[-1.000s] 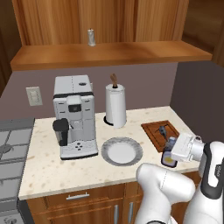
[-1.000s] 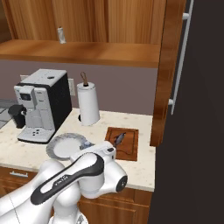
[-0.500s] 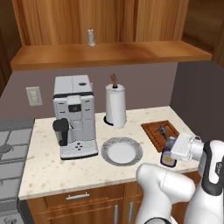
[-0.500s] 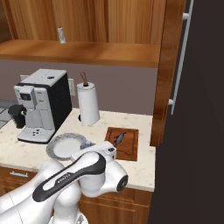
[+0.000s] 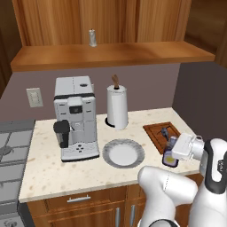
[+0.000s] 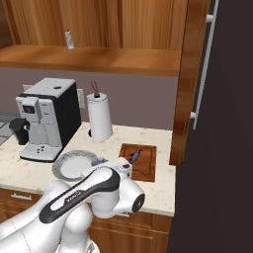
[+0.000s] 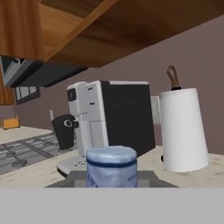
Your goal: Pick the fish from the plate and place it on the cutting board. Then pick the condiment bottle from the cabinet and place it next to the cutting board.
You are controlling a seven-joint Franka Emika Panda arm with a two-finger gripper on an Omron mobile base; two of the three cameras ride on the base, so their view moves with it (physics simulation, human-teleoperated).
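Note:
The small dark fish (image 5: 165, 132) (image 6: 135, 155) lies on the reddish-brown cutting board (image 5: 155, 133) (image 6: 146, 168) at the right end of the counter. Left of the board, the round plate (image 5: 124, 154) (image 6: 69, 165) has a bare white centre. My gripper (image 5: 171, 153) hangs just in front of the board's near edge, shut on the condiment bottle (image 5: 170, 158). The bottle's blue cap (image 7: 111, 166) rises between my fingers in the hand view. I cannot tell whether the bottle touches the counter. The wooden cabinet shelf (image 5: 111, 55) (image 6: 99, 59) runs above the counter.
A coffee machine (image 5: 75, 119) (image 6: 47, 126) (image 7: 109, 118) and a paper towel roll (image 5: 117, 106) (image 6: 100, 117) (image 7: 181, 129) stand at the back of the counter. A small clear shaker (image 5: 92, 37) (image 6: 69, 38) stands on the shelf. A stove (image 5: 11, 146) lies to the left, and a tall dark fridge (image 6: 217, 123) to the right.

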